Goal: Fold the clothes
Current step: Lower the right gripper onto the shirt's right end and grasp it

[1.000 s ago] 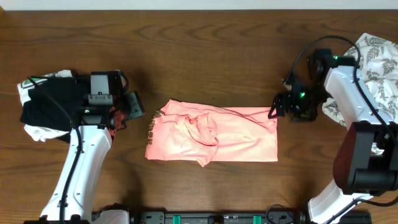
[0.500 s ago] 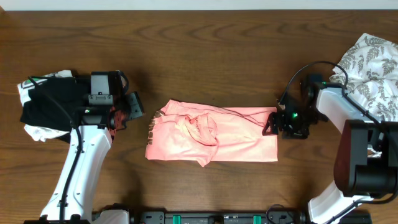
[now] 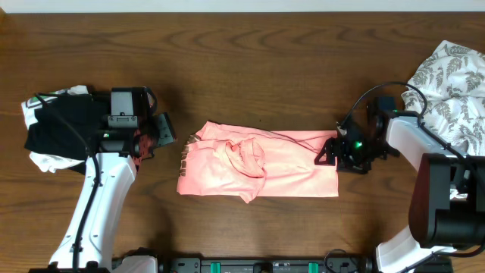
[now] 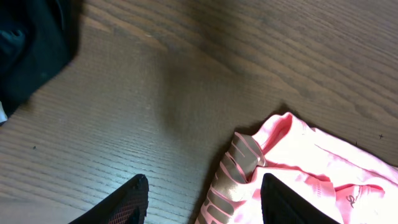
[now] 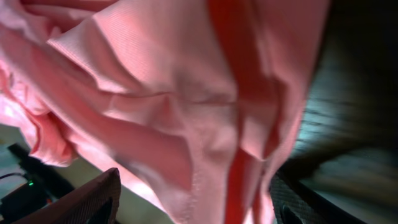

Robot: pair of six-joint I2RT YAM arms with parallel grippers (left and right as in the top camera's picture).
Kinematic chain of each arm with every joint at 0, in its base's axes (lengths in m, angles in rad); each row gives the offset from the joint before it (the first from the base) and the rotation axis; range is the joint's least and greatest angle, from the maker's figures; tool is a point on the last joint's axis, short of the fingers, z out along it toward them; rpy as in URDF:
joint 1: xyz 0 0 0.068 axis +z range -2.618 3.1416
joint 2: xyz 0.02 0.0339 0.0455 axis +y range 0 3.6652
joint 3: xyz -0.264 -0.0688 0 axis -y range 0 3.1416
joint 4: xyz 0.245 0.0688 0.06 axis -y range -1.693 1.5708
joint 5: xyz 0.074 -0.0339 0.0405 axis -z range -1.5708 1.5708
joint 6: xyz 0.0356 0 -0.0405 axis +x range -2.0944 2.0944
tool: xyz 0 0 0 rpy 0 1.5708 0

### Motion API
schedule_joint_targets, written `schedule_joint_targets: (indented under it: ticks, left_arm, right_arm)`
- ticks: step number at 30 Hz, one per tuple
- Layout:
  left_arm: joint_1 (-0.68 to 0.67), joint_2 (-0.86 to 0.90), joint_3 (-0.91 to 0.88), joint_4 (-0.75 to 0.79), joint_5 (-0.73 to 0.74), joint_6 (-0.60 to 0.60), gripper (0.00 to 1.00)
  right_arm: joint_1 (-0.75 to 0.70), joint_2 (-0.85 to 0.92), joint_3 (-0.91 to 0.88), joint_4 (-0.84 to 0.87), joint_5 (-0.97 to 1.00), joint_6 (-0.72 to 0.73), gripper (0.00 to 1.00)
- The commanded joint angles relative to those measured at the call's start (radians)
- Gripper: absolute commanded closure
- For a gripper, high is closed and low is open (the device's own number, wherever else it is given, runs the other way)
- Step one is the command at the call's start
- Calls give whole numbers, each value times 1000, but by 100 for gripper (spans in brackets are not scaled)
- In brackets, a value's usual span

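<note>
The right claw [image 3: 327, 154] sits at the right-hand short edge of the salmon-pink T-shirt [image 3: 258, 163], close to its upper right corner. Its jaws stand wide. In the right wrist view pink cloth fills the whole gap between the two dark fingers [image 5: 81, 200]. The jaws have not closed on it, so I take this claw as open and astride the hem rather than gripping. Whether the fingertips touch the fabric I can't tell, since the cloth is too near the lens.

From that claw the shirt stretches away toward the left of the overhead frame. It lies in the middle of the bench [image 3: 250, 68] as a partly folded oblong with its long axis running left to right and a rumpled hump near its centre.

At the far short edge the left claw [image 3: 165, 133] hangs just off the upper left corner, apart from the cloth. It is also open, with bare wood and only the gold-printed edge of the shirt showing between its jaws in the left wrist view.

So each arm has its own end of the oblong, and the right one is nearer. My guess is that the next fold carries the right end leftward along that long axis.

Beyond them, the black-and-white bundle [image 3: 57, 129] lies at the left edge and the leaf-print garment [image 3: 451, 83] at the upper right, both well apart from the shirt.
</note>
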Motion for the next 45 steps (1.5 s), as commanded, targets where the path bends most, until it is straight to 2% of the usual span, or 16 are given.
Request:
schedule_joint_targets:
  ticks: [1,15,19,29,39,45]
  left_arm:
    - [4,8,5,-4,-12,5,41]
    - [4,8,4,-11,-12,5,42]
    - [4,8,4,-12,-12,6,41]
    - [4,9,4,-18,-12,6,42]
    - [4,9,4,-22,-12,6,42]
    - [4,9,4,-33,-12,6,42]
  right_arm:
    - [2,58,-69,19,65,18,25]
    - [2,58,-71,42,97,36,29]
    - [-29,58,-45,39,159,36,29]
    - [-121,58,6,11,163,36,27]
    - [-82,58,-11,13,163,36,24]
    - [-55,58,-77,77,155,50,23]
